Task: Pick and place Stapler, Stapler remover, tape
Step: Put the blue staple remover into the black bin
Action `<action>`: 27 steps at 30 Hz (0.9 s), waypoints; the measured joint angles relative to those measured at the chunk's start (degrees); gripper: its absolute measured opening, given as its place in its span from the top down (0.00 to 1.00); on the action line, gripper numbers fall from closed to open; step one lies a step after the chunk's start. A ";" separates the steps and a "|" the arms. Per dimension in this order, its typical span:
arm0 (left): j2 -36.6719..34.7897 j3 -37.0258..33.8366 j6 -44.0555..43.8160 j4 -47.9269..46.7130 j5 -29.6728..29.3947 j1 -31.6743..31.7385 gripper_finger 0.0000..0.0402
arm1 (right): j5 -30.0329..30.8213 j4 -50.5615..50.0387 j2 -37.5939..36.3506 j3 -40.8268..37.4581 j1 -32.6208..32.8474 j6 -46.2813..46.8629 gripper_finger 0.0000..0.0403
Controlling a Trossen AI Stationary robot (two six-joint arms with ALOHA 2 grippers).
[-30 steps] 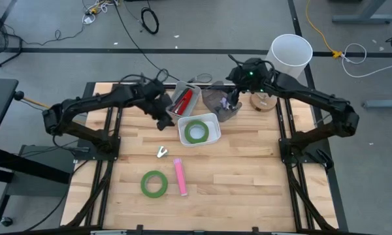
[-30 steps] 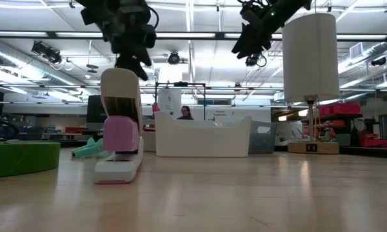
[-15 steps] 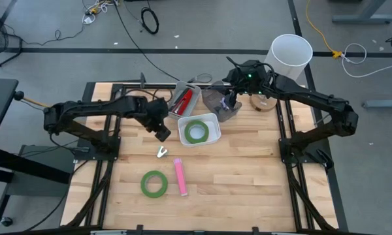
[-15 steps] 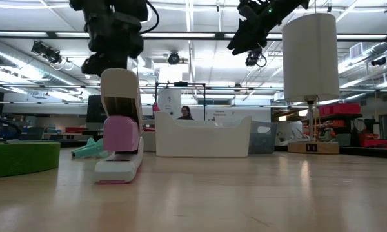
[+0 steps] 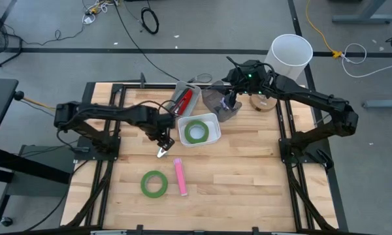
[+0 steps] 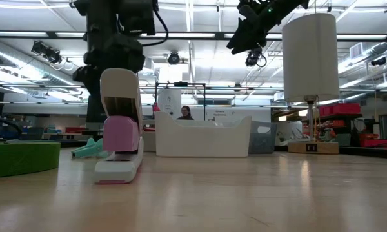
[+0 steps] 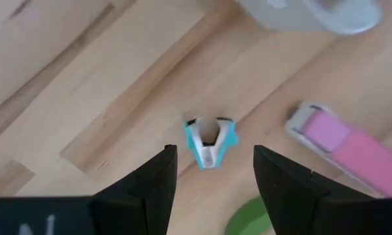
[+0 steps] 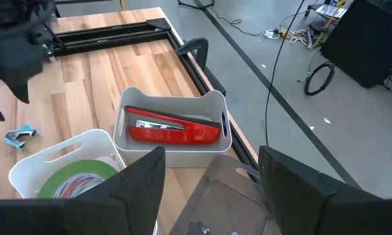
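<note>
Since the earlier frames the left arm has swung away from the bins and come down over the teal staple remover (image 7: 210, 139), which lies on the bare wooden table (image 5: 248, 176) just in front of the white bin. The left gripper (image 5: 162, 142) now hangs directly above it with its fingers (image 7: 144, 186) spread apart and nothing between them; the remover sits in the gap as seen from the wrist, apart from both fingers.

A pink stapler (image 5: 180, 176) lies on the table just beside the remover, on the side nearer the table's front edge. In the low view it stands with its white upper arm tilted up (image 6: 121, 125). A green tape roll (image 5: 154, 184) lies flat next to the pink stapler, toward the left arm's side. A second green tape roll (image 5: 196, 131) rests inside the white bin (image 5: 211, 120). Behind that bin, a grey bin (image 8: 212, 108) holds a red stapler (image 8: 173, 130).

The right gripper (image 5: 230, 100) hovers above a clear bin (image 8: 225, 192) at the back of the table, its fingers (image 8: 134, 189) wide apart and empty. The right arm has barely shifted. A white lamp (image 5: 291, 52) stands on a wooden base at the table's far right corner.
</note>
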 joint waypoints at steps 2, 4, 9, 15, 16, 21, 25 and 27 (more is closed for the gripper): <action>1.41 0.00 -0.18 -0.33 -0.33 -0.60 0.49 | 0.00 0.00 0.00 0.00 0.00 0.00 0.39; 2.55 0.00 -0.18 -0.83 -1.80 -1.21 0.49 | 0.02 0.00 0.00 0.00 0.00 0.00 0.39; 3.77 0.00 1.08 -0.58 -2.59 -2.08 0.49 | 0.04 -0.02 0.00 0.00 0.00 0.01 0.39; 3.23 -3.22 0.77 -0.28 -2.43 -2.39 0.49 | 0.04 -0.06 0.00 0.00 0.00 0.47 0.39; 2.97 -4.12 0.55 0.29 -2.33 -2.45 0.49 | 0.04 -0.07 0.00 0.00 0.00 0.48 0.39; 0.92 -8.53 -0.95 5.58 -1.43 -2.72 0.49 | 0.07 -0.07 0.00 0.00 0.00 0.48 0.39; 0.63 -10.73 -2.00 7.98 -0.76 -2.71 0.49 | 0.07 -0.07 0.00 0.00 0.00 0.48 0.39; 0.58 -11.74 -2.02 9.72 0.01 -2.69 0.49 | 0.07 -0.07 0.00 0.00 0.00 0.52 0.39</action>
